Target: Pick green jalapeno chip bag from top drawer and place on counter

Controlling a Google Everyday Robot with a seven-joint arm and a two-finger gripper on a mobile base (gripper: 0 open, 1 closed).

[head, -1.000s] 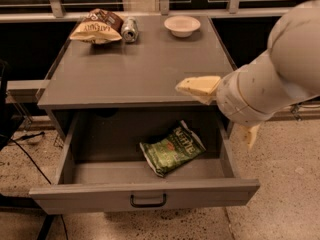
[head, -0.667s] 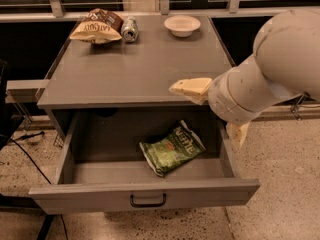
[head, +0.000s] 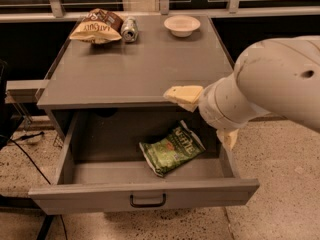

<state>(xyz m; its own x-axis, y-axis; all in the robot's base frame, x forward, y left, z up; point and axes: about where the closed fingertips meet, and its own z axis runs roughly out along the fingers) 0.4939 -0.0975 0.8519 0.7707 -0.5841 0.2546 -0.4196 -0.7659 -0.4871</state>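
Note:
The green jalapeno chip bag (head: 172, 149) lies flat on the floor of the open top drawer (head: 145, 194), right of centre, untouched. The drawer is pulled fully out, and its dark handle (head: 147, 201) shows on the front panel. My gripper (head: 199, 119) hangs at the counter's front right corner, above the drawer's right side and just above and right of the bag. It is open and empty. One cream finger (head: 182, 96) sits over the counter edge and the other (head: 229, 138) points down by the drawer's right wall. The grey counter (head: 135, 69) is above the drawer.
At the back of the counter are a brown-and-tan chip bag (head: 97, 28), a drink can (head: 129, 29) and a white bowl (head: 182, 25). My large white arm (head: 272, 84) fills the right side. Speckled floor surrounds the cabinet, and cables (head: 22, 144) lie at the left.
My arm and gripper have shifted a little to the left, closer over the drawer's right side. The bag and the drawer have not moved.

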